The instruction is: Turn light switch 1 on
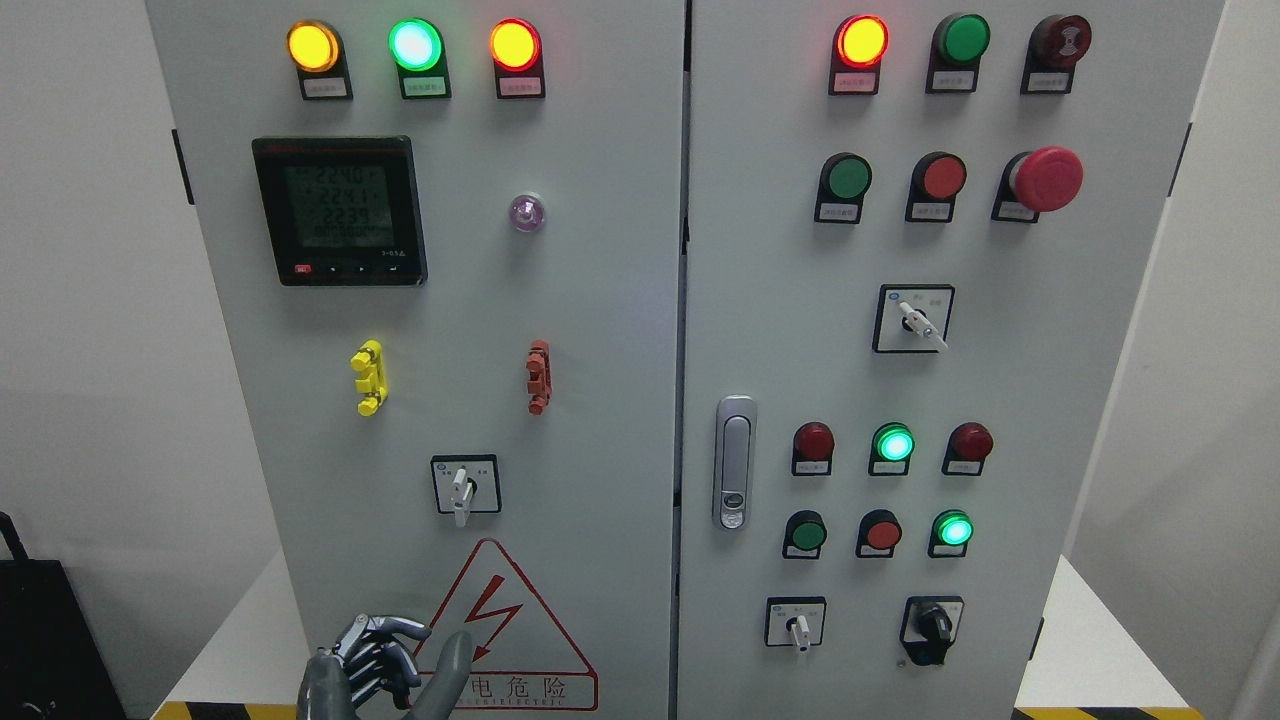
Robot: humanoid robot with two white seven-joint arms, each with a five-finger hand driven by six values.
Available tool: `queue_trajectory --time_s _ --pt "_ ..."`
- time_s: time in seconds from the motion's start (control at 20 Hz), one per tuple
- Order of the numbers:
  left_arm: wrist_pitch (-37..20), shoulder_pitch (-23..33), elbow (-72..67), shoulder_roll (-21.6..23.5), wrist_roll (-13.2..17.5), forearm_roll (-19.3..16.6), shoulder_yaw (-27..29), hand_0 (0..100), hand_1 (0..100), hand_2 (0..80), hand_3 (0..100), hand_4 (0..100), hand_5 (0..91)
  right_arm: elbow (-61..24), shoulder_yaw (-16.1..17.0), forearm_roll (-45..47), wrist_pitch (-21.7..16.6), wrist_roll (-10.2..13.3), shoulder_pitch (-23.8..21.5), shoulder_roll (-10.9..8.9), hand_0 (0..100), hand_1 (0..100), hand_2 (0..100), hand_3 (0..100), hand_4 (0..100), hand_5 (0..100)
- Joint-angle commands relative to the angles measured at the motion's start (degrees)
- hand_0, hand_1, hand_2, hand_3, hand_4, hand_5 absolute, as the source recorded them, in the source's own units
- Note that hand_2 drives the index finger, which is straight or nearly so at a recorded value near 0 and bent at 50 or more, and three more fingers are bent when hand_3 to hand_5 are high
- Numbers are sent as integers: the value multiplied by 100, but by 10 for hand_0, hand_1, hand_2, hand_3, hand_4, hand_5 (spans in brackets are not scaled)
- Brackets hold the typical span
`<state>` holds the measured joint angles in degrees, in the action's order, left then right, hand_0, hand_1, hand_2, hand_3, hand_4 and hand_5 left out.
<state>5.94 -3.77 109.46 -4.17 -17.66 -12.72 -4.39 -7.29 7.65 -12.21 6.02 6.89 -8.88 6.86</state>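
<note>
A grey electrical cabinet (pixel 600 400) with two doors fills the head view. On its left door a white-handled selector switch (pixel 461 489) sits in a black-framed square, handle pointing down. My left hand (pixel 385 665) shows at the bottom edge, below and left of that switch, in front of the red warning triangle (pixel 510 630). Its fingers are loosely curled, the thumb sticks up, and it holds nothing and touches no control. The labels are too small to tell which control is switch 1. No right arm is visible.
Lit yellow, green and red lamps (pixel 415 45) top the left door above a digital meter (pixel 340 212). The right door carries push buttons, a red emergency button (pixel 1047 178), a door latch (pixel 734 462) and three more selector switches (pixel 915 320) (pixel 797 624) (pixel 933 624).
</note>
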Motion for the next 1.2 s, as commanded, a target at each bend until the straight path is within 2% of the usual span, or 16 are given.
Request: queue_trajectory --time_s 0.0,0.65,1.15 --pt "170 -247 23 -225 -149 -46 -149 0 663 572 933 939 873 0 0 0 -5 -4 0 0 54 0 0 0 0 0" --pt "592 -994 -144 -313 -546 -46 -316 0 691 563 941 935 874 0 0 0 -5 5 0 0 54 0 0 0 0 0" --pt "839 -1117 -162 -339 -660 -46 -325 0 686 553 951 936 876 0 0 0 -5 5 0 0 54 0 0 0 0 0"
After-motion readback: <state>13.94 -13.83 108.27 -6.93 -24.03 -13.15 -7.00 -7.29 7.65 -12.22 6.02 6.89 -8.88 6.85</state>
